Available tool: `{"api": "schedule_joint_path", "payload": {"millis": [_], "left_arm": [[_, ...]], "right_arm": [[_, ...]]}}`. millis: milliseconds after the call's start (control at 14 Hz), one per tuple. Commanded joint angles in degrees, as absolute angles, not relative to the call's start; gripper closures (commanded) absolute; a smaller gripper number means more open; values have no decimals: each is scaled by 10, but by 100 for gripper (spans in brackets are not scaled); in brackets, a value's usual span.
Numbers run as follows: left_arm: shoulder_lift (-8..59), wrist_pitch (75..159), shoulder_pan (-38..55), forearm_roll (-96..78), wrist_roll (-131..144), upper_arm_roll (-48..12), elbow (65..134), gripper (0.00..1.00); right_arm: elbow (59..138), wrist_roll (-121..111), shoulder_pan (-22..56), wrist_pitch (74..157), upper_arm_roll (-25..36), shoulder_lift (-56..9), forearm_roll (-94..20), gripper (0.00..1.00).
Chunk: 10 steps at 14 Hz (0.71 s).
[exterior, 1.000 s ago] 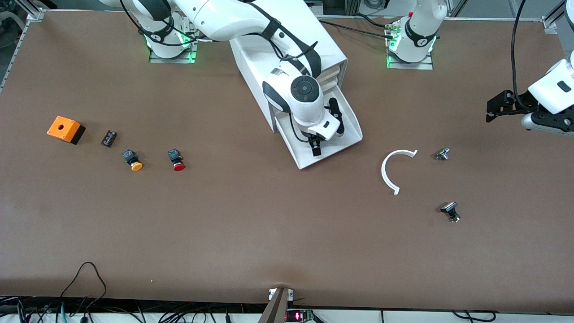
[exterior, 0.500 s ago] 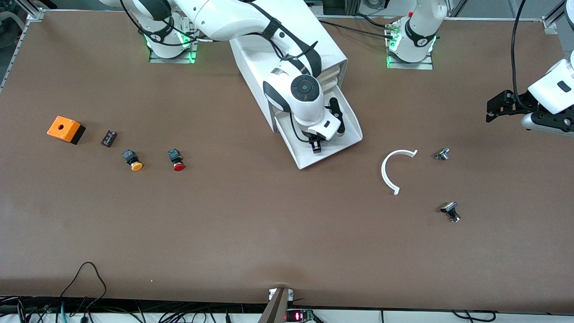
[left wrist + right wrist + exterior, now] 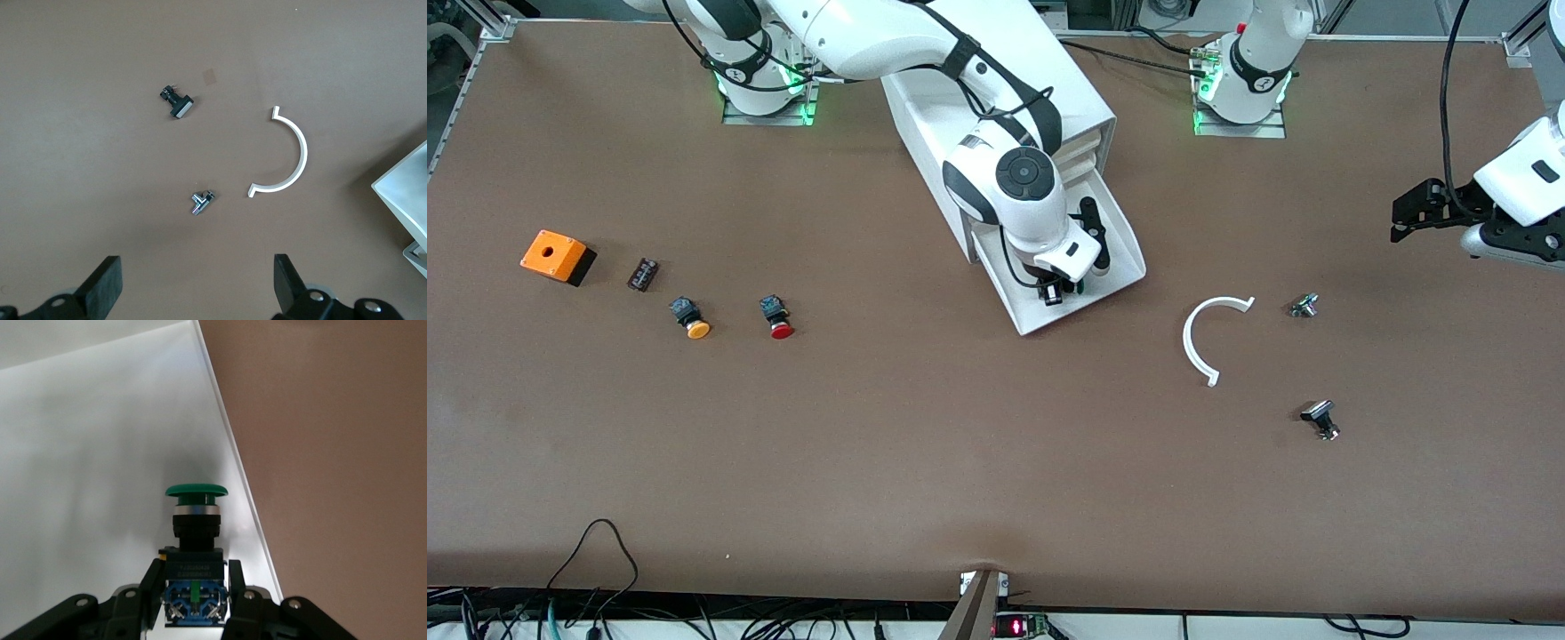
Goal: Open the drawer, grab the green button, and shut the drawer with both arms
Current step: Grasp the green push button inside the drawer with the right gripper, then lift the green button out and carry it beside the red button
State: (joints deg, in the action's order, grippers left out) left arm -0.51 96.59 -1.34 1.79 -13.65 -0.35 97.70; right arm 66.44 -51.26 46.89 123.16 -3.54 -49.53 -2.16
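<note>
Lowest shallow white plastic tray drawer [image 3: 1116,267] of the large white box cabinet [image 3: 1076,93] is pulled open. Right gripper [image 3: 1055,292] is in it, fingers [image 3: 148,587] clamped on the dark blue-black body of the green-capped push button [image 3: 195,540]. Label on the body is unreadable. Left gripper [image 3: 1414,212] waits over the left arm's end of the table, fingers wide, holding nothing. Curved white plastic arc [image 3: 1209,333] lies beside the drawer; orange-capped button [image 3: 691,318] and red-capped button [image 3: 776,317] lie close together toward the right arm's end.

A robotics laboratory workcell — two white jointed arms [image 3: 925,53] are bolted to a brown table [image 3: 925,462] framed by aluminium extrusion [image 3: 480,36], with loose cables [image 3: 596,569] along its edge and electrical parts — buttons, an orange enclosure [image 3: 557,256] — laid out.
</note>
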Motion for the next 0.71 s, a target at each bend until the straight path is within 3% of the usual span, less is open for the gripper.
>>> {"api": "schedule_joint_path", "payload": {"millis": [0,286,643], "left_arm": [[-16,971,-14,11,-133,-4,985,0],[-7,972,-14,12,-137,-3,985,0],[12,974,-14,15,-140,-3,985,0]], "right_arm": [[662,-491,461,1176,-37,-454,-21,59],[662,-433,435,1108,-27,-389,-18,59],[662,-433,418,1073,33,-364,-20,59]]}}
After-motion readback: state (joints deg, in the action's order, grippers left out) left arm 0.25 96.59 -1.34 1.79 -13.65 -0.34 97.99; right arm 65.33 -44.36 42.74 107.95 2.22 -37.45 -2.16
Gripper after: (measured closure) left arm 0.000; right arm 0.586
